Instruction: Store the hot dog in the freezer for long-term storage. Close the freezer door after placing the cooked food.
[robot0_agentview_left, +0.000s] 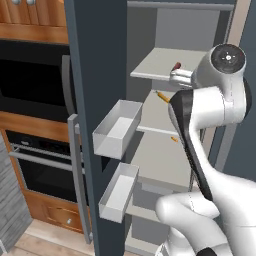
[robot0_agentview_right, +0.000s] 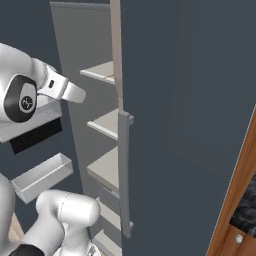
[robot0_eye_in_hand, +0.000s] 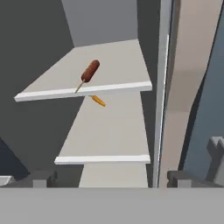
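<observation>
The hot dog (robot0_eye_in_hand: 89, 71) is a dark reddish-brown sausage on a thin stick. It lies near the front edge of an upper pale grey shelf (robot0_eye_in_hand: 118, 61) inside the freezer (robot0_agentview_left: 165, 62), and it shows there as a small red bit (robot0_agentview_left: 176, 66). My gripper (robot0_eye_in_hand: 111, 181) is open and empty. It is held back from that shelf and looks down at the sausage; its hand (robot0_agentview_left: 181, 76) hovers at the shelf's front edge. The freezer door (robot0_agentview_left: 97, 75) stands swung wide open on the left, with grey bins (robot0_agentview_left: 117, 127) on its inner face.
Small orange bits (robot0_eye_in_hand: 98, 100) lie on the lower shelves. The twin door (robot0_agentview_right: 185, 125), with its vertical bar handle (robot0_agentview_right: 124, 170), is shut just right of the compartment. A black microwave (robot0_agentview_left: 30, 80) and an oven (robot0_agentview_left: 40, 165) sit beyond the open door.
</observation>
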